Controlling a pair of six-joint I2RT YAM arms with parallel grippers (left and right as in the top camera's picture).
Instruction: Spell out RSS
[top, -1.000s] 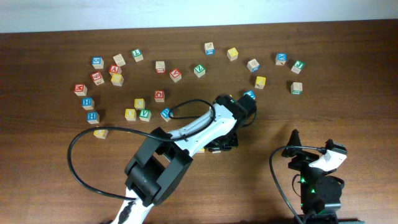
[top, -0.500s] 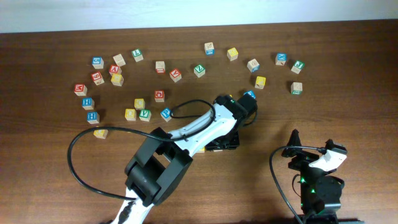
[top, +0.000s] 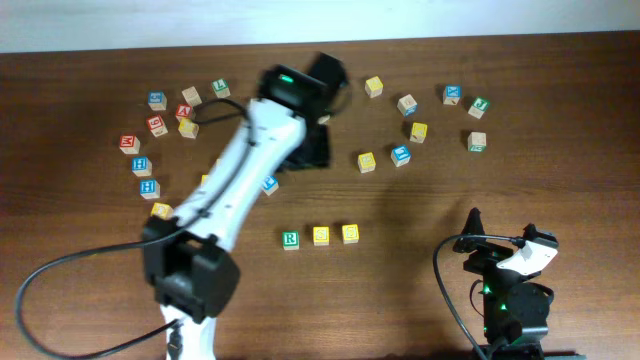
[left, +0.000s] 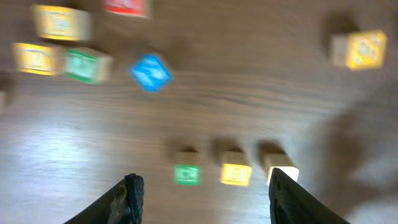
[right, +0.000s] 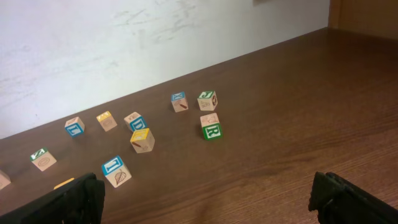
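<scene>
Overhead: left arm had swung away to the back, uncovering the wooden green R cube, first yellow S cube and second yellow S cube in a row, so RSS looked done. Left wrist: left gripper was part open, empty. Right wrist: right gripper wide

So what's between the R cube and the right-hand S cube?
The other S cube, in line with both; the overhead view shows it.
</scene>
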